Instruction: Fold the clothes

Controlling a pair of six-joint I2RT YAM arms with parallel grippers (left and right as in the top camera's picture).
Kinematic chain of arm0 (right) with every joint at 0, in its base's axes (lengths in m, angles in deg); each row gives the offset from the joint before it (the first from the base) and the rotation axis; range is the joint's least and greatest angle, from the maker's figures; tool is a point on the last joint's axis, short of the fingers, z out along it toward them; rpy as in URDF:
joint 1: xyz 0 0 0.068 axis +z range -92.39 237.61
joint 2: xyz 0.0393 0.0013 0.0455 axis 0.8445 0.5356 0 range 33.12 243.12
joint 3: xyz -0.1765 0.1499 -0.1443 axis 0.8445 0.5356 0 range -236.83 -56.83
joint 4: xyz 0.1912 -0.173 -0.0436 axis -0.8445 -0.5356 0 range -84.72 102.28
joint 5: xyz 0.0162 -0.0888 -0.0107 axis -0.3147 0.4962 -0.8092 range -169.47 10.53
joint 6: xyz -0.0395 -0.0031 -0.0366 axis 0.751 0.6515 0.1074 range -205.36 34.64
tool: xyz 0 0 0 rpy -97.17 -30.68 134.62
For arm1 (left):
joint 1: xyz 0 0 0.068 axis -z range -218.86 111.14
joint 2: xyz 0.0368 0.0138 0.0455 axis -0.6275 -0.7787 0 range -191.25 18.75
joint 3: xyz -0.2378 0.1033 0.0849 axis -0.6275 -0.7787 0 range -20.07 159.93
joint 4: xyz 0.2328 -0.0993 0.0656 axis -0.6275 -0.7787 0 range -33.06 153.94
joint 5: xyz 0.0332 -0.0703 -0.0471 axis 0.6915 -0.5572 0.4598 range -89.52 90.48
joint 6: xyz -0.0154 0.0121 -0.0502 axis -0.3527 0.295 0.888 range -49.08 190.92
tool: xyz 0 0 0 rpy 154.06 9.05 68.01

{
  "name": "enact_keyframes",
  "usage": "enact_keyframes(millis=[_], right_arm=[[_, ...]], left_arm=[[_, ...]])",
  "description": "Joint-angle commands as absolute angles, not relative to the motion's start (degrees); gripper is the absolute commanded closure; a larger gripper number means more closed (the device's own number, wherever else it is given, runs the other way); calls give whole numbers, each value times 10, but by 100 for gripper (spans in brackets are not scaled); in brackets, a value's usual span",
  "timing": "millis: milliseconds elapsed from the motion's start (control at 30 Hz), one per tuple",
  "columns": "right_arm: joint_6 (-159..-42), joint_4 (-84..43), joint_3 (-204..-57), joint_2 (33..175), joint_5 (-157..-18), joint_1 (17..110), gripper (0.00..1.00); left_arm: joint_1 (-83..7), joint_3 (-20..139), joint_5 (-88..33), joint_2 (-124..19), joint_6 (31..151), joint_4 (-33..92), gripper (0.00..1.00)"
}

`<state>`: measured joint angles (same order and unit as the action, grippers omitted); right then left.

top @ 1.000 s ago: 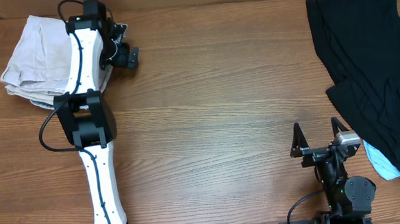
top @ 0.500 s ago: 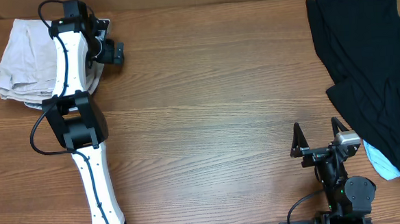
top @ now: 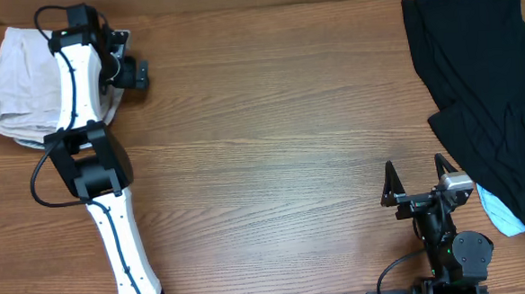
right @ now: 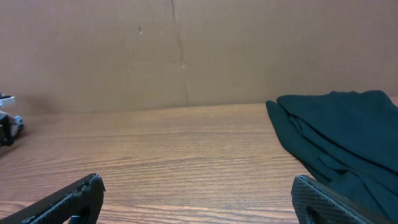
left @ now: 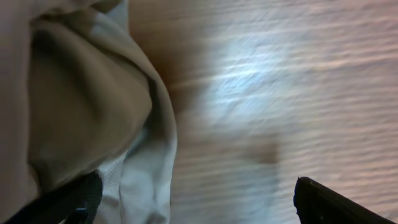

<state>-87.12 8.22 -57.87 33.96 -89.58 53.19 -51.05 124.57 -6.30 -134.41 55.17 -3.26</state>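
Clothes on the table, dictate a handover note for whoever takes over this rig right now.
Left pincer: open, grips nothing, cream shorts beside one finger.
Right pincer: open, empty, at the near right.
The cream shorts are a rumpled bundle in the far-left corner, partly under the left arm.
Black garment: unfolded heap at the far right, with a light-blue piece peeking from under its near edge.
Done: at most a rough fold of the cream shorts.
Left: the black garment and the light-blue piece.

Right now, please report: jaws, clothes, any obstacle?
Left gripper jaws open, cream shorts bunched beside them, not gripped. Right gripper jaws open, empty, near black garment. Light-blue cloth peeks from under it. No obstacle seen.
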Motion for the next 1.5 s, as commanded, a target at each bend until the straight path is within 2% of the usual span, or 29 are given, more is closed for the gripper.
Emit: enact_keyframes(millis=[0,533,833,1233,1467], right_arm=[[-875,86,-573,333,-896,530,0],[-875,86,-573,333,-896,530,0],[-875,86,-573,333,-896,530,0],[-875,86,-573,333,-896,530,0],[-875,86,-573,333,-896,530,0]], left_arm=[[-533,1244,-37,-1361,540,-45,0],[-535,1244,-48,-1361,543,12,0],[-528,1294,-70,-1309,558,-68,0],[-518,1329,-163,-1025,642,-204,0],[-504,1329,-161,-848,699,-311,0]])
